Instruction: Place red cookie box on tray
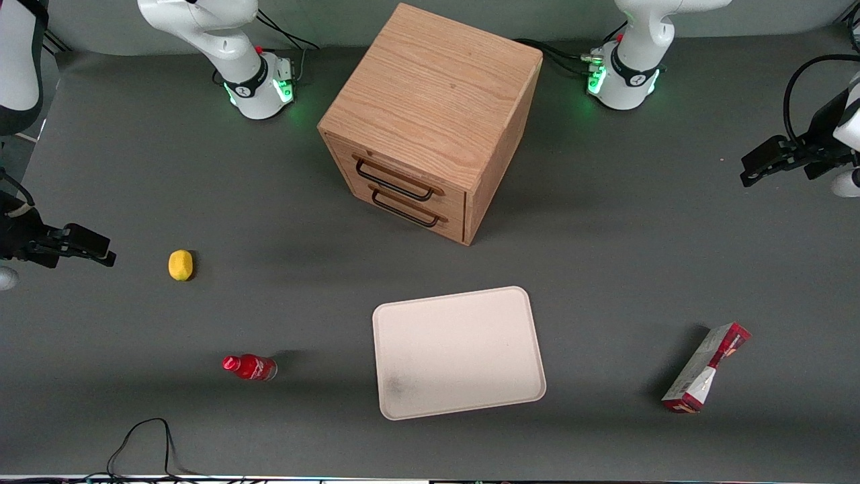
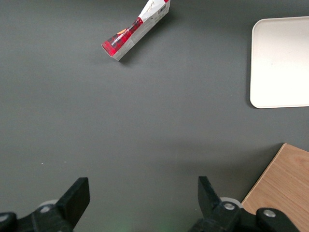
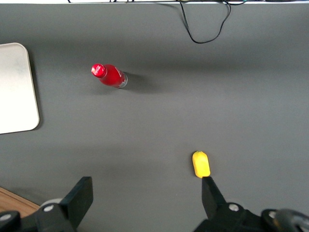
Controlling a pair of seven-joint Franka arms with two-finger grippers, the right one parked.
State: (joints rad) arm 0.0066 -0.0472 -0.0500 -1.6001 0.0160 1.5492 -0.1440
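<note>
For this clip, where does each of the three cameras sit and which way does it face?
Front view: high up, facing the robots, looking down on table, drawer cabinet, both arm bases.
Left wrist view: on the working arm, looking down past its open end effector at the red cookie box and tray.
Right wrist view: on the parked arm, looking down at red bottle and lemon.
All three share the tray.

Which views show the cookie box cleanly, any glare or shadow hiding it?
Front view: red cookie box evenly lit, soft shadow beside it, no glare; tray shows only a grey smudge. Left wrist view: box sharp though cut by the frame edge; gripper, jaws open, hovers over bare table, well short of it.
</note>
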